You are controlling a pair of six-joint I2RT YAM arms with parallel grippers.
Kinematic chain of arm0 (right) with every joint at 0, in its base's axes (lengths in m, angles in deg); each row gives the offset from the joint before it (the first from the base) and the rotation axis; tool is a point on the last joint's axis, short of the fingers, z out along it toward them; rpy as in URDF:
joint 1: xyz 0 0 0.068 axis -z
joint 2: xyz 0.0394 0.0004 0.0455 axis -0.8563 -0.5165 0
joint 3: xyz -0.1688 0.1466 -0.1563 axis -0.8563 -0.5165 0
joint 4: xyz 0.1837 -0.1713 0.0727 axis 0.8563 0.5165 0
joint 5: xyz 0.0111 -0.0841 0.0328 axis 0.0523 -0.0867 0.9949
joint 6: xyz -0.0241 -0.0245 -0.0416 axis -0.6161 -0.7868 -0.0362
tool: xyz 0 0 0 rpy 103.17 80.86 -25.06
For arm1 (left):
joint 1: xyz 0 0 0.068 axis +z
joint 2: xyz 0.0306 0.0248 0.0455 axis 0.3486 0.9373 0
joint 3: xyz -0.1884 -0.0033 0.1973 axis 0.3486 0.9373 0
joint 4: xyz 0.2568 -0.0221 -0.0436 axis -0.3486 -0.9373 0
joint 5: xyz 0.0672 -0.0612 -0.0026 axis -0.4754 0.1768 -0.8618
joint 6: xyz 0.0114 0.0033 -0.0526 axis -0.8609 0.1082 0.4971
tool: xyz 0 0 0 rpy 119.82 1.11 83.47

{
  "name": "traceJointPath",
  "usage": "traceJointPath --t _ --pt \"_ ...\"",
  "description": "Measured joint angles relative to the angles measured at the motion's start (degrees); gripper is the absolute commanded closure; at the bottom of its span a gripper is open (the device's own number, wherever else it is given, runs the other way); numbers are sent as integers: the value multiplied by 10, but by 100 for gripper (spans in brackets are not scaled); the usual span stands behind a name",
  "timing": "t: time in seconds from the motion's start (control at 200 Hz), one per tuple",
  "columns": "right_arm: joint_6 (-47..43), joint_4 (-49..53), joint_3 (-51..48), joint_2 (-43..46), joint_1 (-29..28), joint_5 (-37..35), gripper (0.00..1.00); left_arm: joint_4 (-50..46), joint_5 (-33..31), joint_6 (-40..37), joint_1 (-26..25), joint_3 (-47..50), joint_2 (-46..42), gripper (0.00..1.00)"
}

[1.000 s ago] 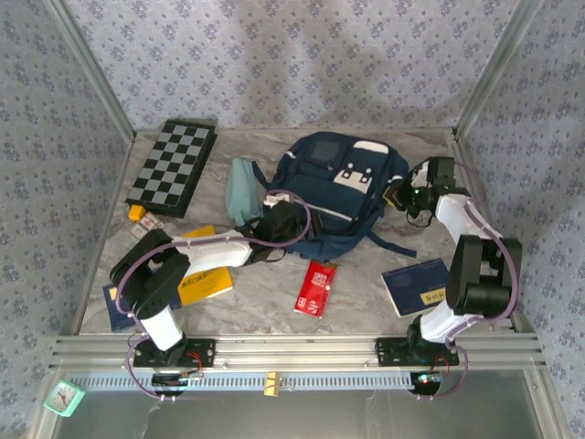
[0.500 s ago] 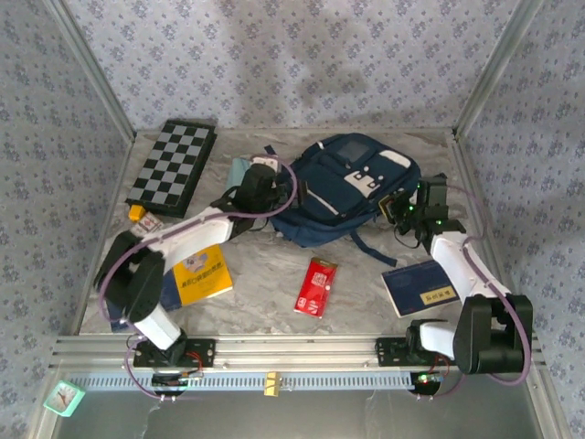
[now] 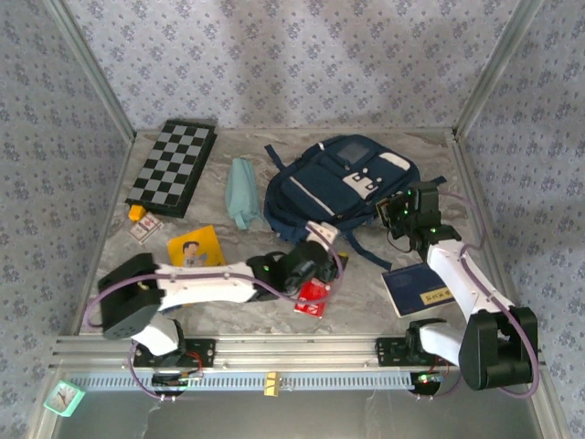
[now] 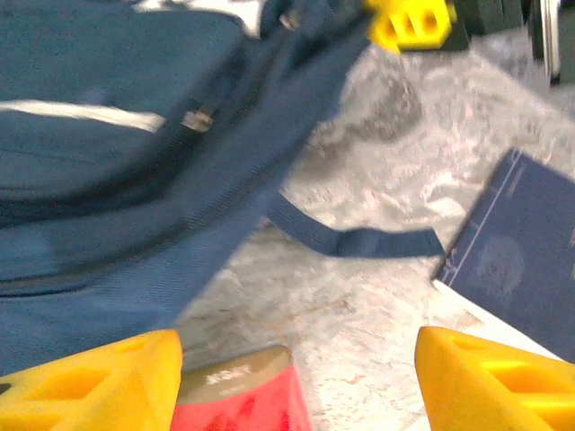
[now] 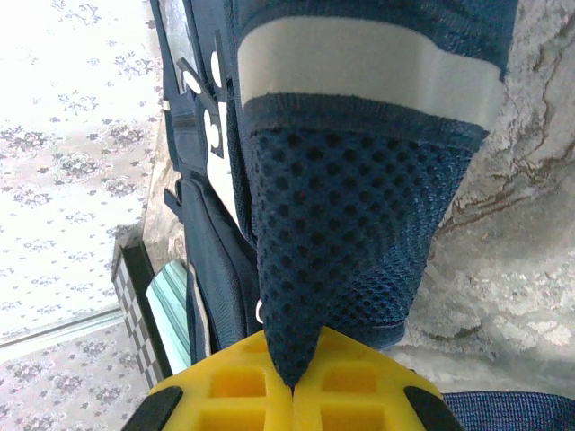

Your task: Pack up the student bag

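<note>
Having swung forward, the left gripper (image 4: pixel 296 373) now passes over the red packet (image 4: pixel 235 400), jaws apart, likely heading for the bag's near side, while the right gripper (image 5: pixel 292 382) stays clamped on the student bag (image 3: pixel 338 187) toward the back of the table (image 3: pixel 247 315).

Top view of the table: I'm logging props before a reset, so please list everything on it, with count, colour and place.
backpack: one, navy with white patches, back centre-right
chessboard: one, black and white, back left
pouch: one, pale teal, left of the backpack
book: one, yellow, near left
packet: one, red, near centre
booklet: one, navy, near right
orange piece: one, by the chessboard's near corner, too small to name
card: one, pale, just nearer than the orange piece
left jaws: yellow, open, over the packet
right jaws: yellow, shut on the backpack's mesh side pocket
</note>
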Motion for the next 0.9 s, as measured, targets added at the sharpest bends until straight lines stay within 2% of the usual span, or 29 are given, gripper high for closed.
traceJointPath --t 0.145,0.26,0.515,0.9 --pt "20 0 -11 15 -10 2 100 47 -32 -15 -34 -53 97 40" --pt "31 0 -16 24 -11 3 100 75 -64 -17 -37 -94 151 40" --pt "58 1 -32 49 -16 3 100 123 -99 -9 -9 -151 229 44" --pt "73 -8 -34 49 -26 1 100 209 -102 -33 24 -175 293 50"
